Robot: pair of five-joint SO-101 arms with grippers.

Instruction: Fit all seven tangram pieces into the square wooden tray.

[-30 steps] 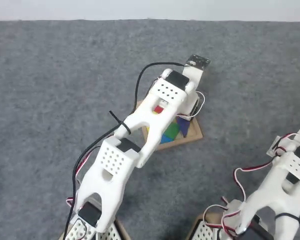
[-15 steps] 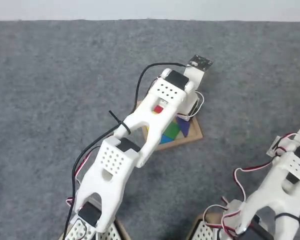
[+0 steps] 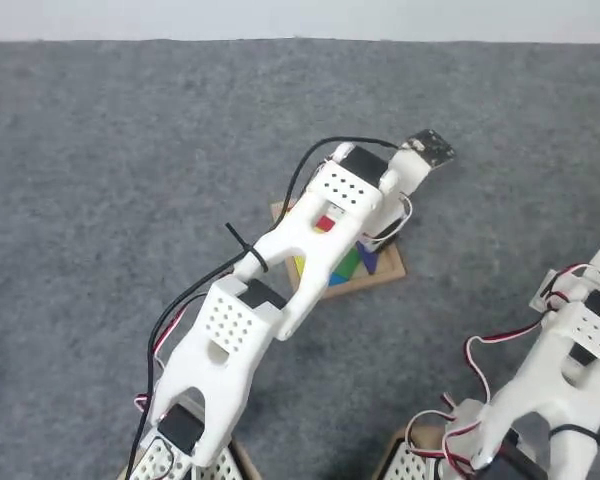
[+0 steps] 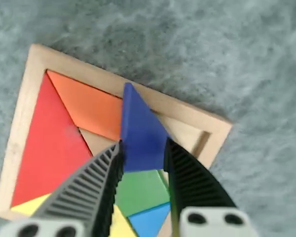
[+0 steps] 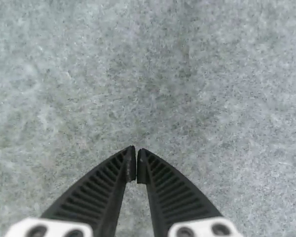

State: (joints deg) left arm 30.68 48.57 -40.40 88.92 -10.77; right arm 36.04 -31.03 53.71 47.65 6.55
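One dark blue triangle (image 4: 138,123), pinched tight in the left gripper (image 4: 143,146), hangs over the tray (image 4: 177,111) beside the orange piece (image 4: 89,106); placing step, seemingly, so next turn it and lower it flat into the bare corner.

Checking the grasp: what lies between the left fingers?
The dark blue piece, gripped by the left fingers over the tray, as the left wrist view shows.
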